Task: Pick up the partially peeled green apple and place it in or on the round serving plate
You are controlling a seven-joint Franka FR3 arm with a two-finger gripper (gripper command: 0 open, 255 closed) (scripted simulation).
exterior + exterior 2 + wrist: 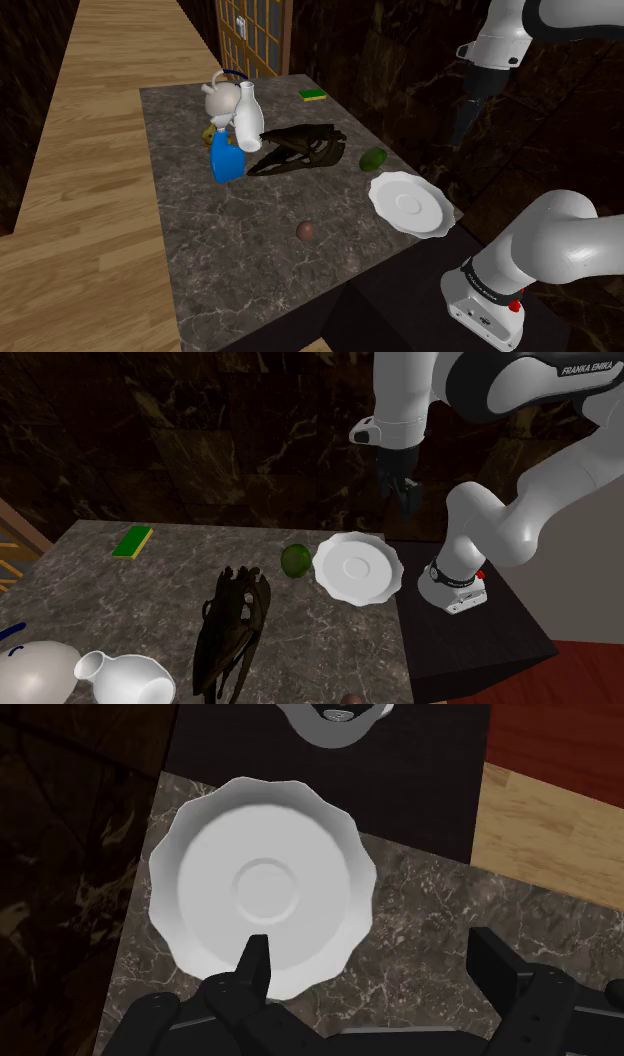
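Fingers (255, 966) are hanging spread wide, gripping nothing, up in the air over the white plate (265, 889). The green apple (373, 159) is sitting on the dark table (250, 250), just beside the plate at its 11 o'clock in the shoulder view. A dark tangled thing (300, 148) is lying at the apple's 9 o'clock.

Dim overall, even light, faint shadows

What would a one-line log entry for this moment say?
fingers open, empty, raised over plate | green apple on table beside plate, not yet picked | plate empty
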